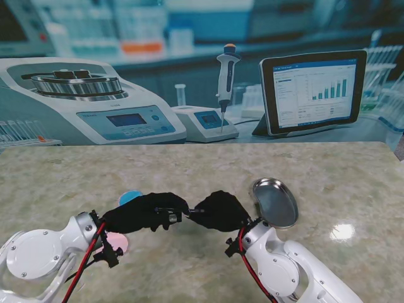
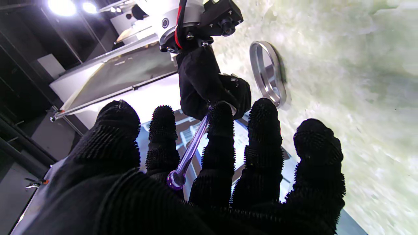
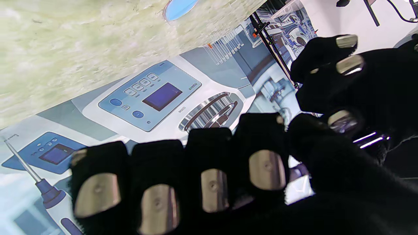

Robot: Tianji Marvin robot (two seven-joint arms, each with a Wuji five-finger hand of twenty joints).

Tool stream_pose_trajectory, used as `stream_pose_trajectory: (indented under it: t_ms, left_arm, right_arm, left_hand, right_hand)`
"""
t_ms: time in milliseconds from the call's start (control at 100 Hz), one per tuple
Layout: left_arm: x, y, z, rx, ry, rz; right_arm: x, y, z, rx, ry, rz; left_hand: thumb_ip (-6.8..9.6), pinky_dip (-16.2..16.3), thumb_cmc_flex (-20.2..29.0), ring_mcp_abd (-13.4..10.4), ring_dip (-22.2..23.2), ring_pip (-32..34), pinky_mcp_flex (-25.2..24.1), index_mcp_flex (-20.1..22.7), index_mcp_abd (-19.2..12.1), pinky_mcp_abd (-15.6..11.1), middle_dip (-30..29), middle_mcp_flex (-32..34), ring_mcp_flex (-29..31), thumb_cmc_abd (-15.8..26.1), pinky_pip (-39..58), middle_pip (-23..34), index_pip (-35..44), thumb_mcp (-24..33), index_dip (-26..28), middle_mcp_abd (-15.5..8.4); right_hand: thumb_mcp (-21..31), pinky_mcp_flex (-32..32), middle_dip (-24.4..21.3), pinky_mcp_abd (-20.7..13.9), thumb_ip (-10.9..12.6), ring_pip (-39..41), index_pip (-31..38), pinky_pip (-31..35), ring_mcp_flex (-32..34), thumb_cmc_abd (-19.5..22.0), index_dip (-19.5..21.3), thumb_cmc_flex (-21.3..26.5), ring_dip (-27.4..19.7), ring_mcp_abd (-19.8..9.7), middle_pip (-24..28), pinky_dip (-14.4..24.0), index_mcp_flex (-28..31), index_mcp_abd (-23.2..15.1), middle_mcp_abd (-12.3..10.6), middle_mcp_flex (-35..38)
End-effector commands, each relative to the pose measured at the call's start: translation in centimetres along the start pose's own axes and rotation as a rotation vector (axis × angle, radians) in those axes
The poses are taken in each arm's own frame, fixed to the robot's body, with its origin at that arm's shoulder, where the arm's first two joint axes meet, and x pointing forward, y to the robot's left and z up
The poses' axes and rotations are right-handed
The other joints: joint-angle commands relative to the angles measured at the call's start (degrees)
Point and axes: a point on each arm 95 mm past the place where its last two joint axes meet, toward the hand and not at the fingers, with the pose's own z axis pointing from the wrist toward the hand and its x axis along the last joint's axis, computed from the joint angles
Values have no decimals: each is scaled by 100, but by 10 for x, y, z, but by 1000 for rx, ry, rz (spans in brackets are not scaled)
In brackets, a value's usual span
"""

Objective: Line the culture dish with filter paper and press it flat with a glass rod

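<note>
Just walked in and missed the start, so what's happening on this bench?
Both gloved hands meet over the table, with a glass rod spanning between them. The right hand grips its far end, while the left hand has the near end among its fingers. The metal kidney-shaped tray sits untouched on the right. Blue filter paper lies behind the left hand.

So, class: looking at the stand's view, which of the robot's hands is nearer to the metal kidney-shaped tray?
Right. The right hand sits just beside the metal kidney-shaped tray, on its left. The left hand lies beyond the right hand, farther left.
</note>
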Motion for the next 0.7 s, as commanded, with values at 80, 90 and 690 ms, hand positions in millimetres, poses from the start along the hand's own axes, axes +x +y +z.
stream_pose_trajectory:
  t_ms: [80, 90, 690]
  left_arm:
    - [-3, -2, -2, 10, -3, -7]
    - [-3, -2, -2, 12, -3, -7]
    - [-15, -21, -17, 232, -96, 219]
  right_arm:
    - [0, -3, -3, 0, -15, 7]
    - [0, -3, -4, -1, -15, 7]
    - [-12, 18, -27, 8, -85, -95]
  left_hand:
    - [82, -283, -108, 45, -421, -1077, -647, -382, -86, -44, -981, -529, -497, 196, -461, -1033, -368, -339, -319, -31]
    - [85, -316, -109, 46, -455, -1148, -658, -390, -85, -39, -1041, -547, -504, 199, -490, -1089, -393, -346, -341, -34]
    - [176, -2278, -61, -260, -2246, -4832, -1795, -676, 947, -296, -2457, -1522, -1285, 822, -5203, -2346, -2166, -1086, -1916, -192]
  right_hand:
    - [172, 180, 210, 141, 185, 641, 351, 1514, 175, 75, 31, -175, 90, -150, 377, -102, 343, 257, -27, 286]
    - [174, 182, 209, 142, 186, 641, 351, 1515, 175, 80, 30, -176, 90, -150, 378, -103, 343, 257, -27, 286]
    - [96, 205, 180, 107, 178, 630, 336, 1536, 177, 94, 9, -190, 97, -182, 378, -149, 329, 172, -70, 279]
